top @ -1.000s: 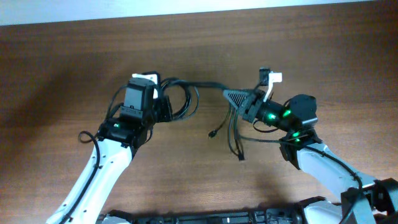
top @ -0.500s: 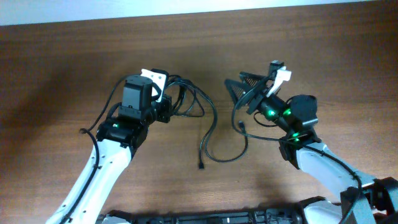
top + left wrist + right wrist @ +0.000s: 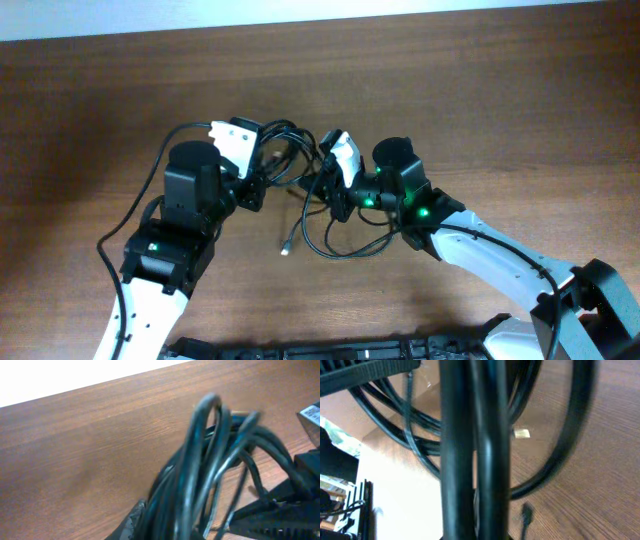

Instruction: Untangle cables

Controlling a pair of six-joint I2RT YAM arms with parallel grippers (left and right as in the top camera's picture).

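The cables are a bundle of thin black cords bunched between my two grippers near the table's middle. One loop trails toward the front, and a loose plug end lies on the wood. My left gripper is starting to open around the bundle, which fills the left wrist view right at the jaws. My right gripper sits against the bundle's right side. In the right wrist view, black strands run straight across its jaws and hide them. A small plug lies beyond.
The brown wooden table stretches around both arms. Its far edge shows as a pale strip at the top. Thicker black wires run along the left arm. A dark bar lies along the front edge.
My right gripper let go of the cable it had pulled rightward, then swung left to the bundle. The freed cord dropped into a loop on the table. My left arm shifted slightly, still at the bundle.
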